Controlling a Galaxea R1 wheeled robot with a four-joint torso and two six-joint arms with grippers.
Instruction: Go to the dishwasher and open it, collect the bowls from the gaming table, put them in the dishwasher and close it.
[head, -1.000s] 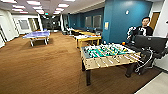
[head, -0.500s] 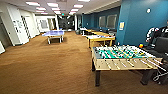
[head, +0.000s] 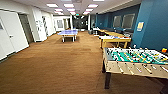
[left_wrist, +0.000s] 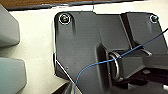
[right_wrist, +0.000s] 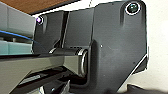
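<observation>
Brown carpet ahead, football table close right; no dishwasher or bowls sighted, task barely begun; jaw state unreadable.

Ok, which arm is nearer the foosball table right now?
Right, probably. The foosball table stands ahead on the robot's right side, so the right arm is on the side towards it, and the left arm is across the robot's body from it.
</observation>
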